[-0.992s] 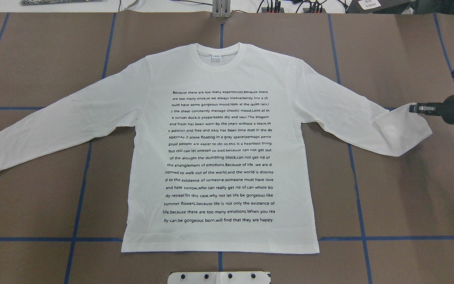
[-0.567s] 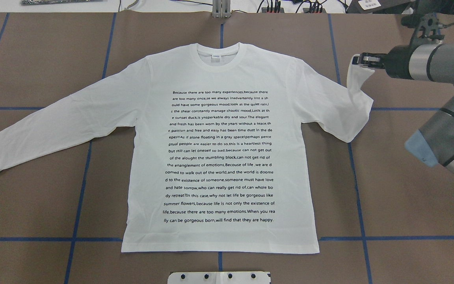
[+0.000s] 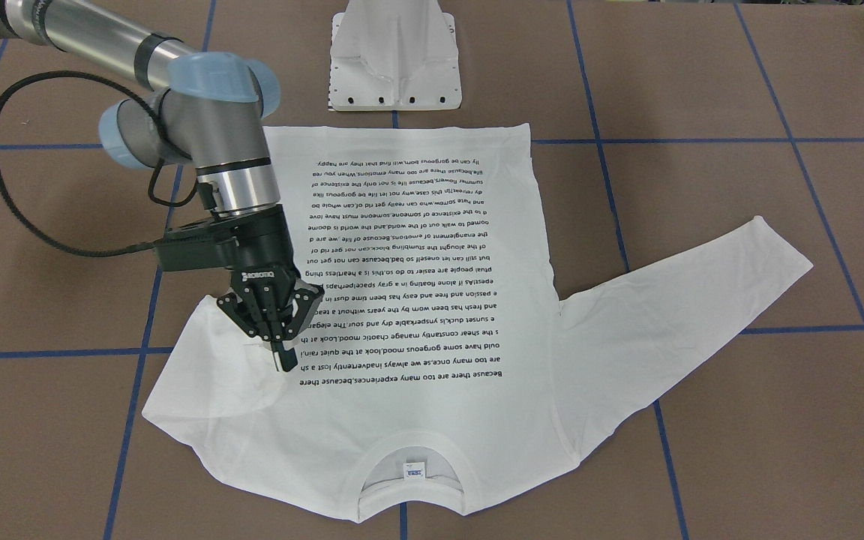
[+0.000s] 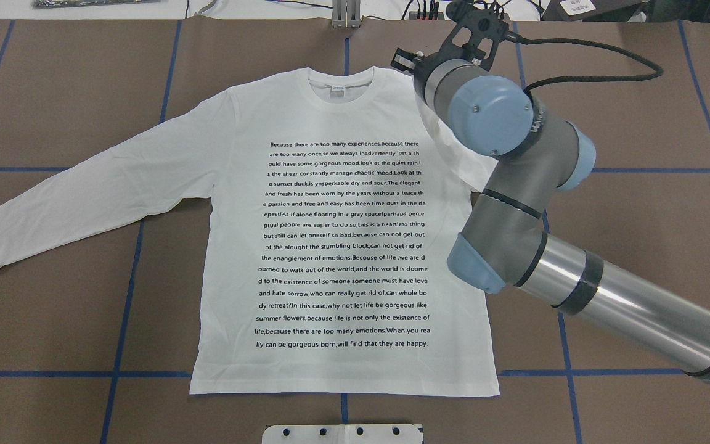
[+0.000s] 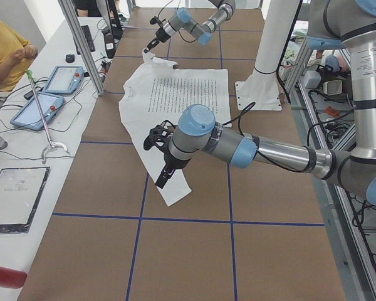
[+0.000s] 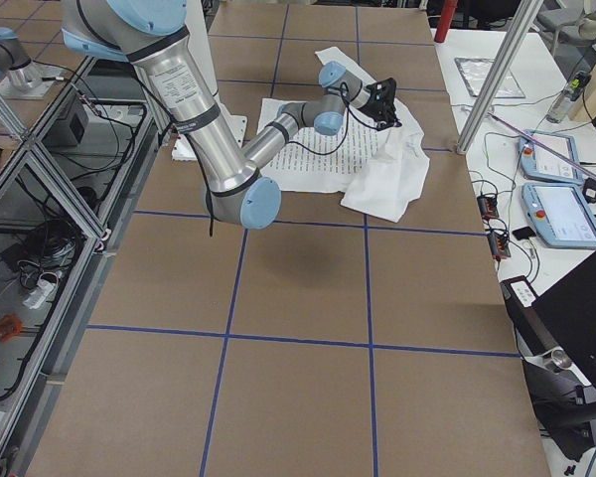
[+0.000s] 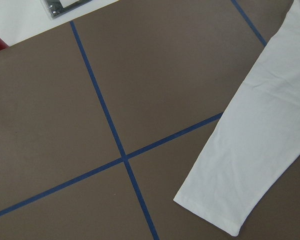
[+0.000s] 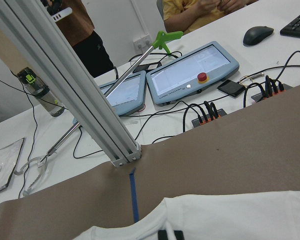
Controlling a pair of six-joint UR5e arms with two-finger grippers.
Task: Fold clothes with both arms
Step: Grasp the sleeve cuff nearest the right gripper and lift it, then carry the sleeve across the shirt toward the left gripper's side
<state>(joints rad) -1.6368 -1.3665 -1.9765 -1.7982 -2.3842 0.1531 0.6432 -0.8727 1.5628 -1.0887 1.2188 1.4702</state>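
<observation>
The white long-sleeved T-shirt [image 4: 342, 246] lies flat and face up, its printed text showing, collar [image 4: 339, 80] at the far side. My right gripper [image 3: 284, 361] is shut on the right sleeve's cuff. It holds the cuff well above the chest beside the text, with the sleeve [image 3: 207, 390] doubled back over the shoulder. In the overhead view the right gripper [image 4: 399, 60] sits near the collar, mostly hidden by its own wrist. The left sleeve [image 4: 84, 191] lies stretched out flat. My left gripper [image 5: 163, 179] hovers over that sleeve's cuff [image 7: 225, 200]; it is open.
The white pedestal [image 3: 394, 60] stands at the shirt's hem side. Blue tape lines [image 4: 121, 320] cross the brown table. Beyond the far edge are an aluminium post [image 8: 80, 95], teach pendants [image 8: 190, 75], cables and a seated person [image 5: 6, 50].
My right gripper carried the right sleeve's cuff from the table's right side inward and toward the collar, folding the sleeve over the shoulder. The shirt body and left sleeve stayed still.
</observation>
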